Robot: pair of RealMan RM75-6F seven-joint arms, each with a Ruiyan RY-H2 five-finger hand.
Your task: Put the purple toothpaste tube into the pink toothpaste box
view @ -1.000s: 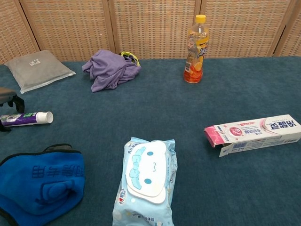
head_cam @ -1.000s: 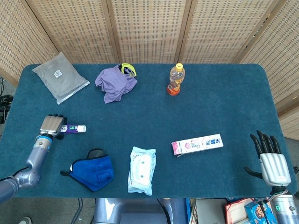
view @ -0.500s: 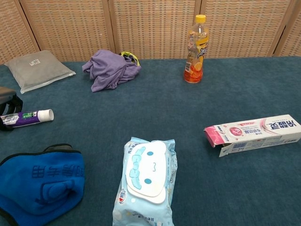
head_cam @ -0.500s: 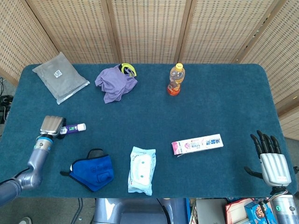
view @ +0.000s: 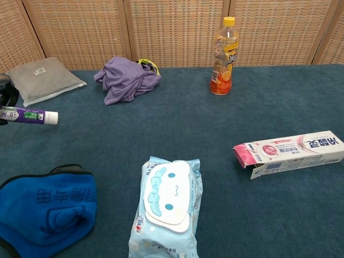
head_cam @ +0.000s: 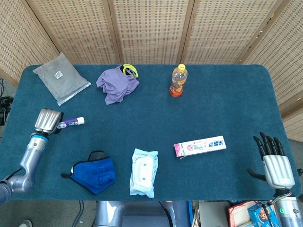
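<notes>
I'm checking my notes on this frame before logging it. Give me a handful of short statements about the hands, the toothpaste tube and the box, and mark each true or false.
1. The left hand holds the purple toothpaste tube. True.
2. The tube is already inside the pink toothpaste box. False: the box lies apart, well to the right of it.
3. The right hand holds nothing, fingers apart. True.
4. The orange drink bottle lies on its side. False: it stands upright.
5. The tube's white cap points away from the left hand. True.
</notes>
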